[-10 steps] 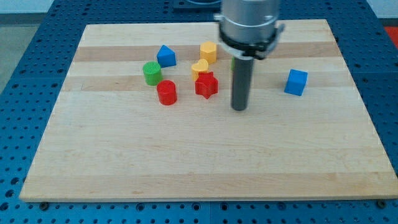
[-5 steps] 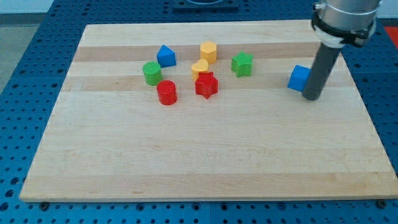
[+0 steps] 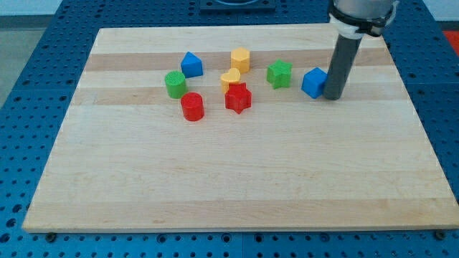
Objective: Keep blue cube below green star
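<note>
1. Pressing against the right side of the blue cube (image 3: 313,82), my tip (image 3: 332,97) sat on the board; it was a bare rod with no fingers to open or close, so it held nothing and could only shove.
2. The cube lay just right of the green star (image 3: 280,73), close but apart, and only slightly nearer the view's bottom, so the task looked unfinished, since "below" called for the cube to sit nearer than the star.
3. A push straight left risked driving the cube into the star and carrying both along, leaving them side by side.
4. Contact on the cube's right face alone risked turning it, so that it slipped off the tip toward the far edge, ending above the star.
5. Left of the star stood the yellow heart (image 3: 230,77), the red star (image 3: 238,97) and a yellow block (image 3: 240,59); a shunted green star could have knocked into these and scattered them.
6. Farther left, the red cylinder (image 3: 192,106), green cylinder (image 3: 175,84) and a second blue block (image 3: 191,64) looked safe unless the cluster got pushed.
7. The table (image 3: 215,186) was bare on the near side, the safer direction to steer the cube.
</note>
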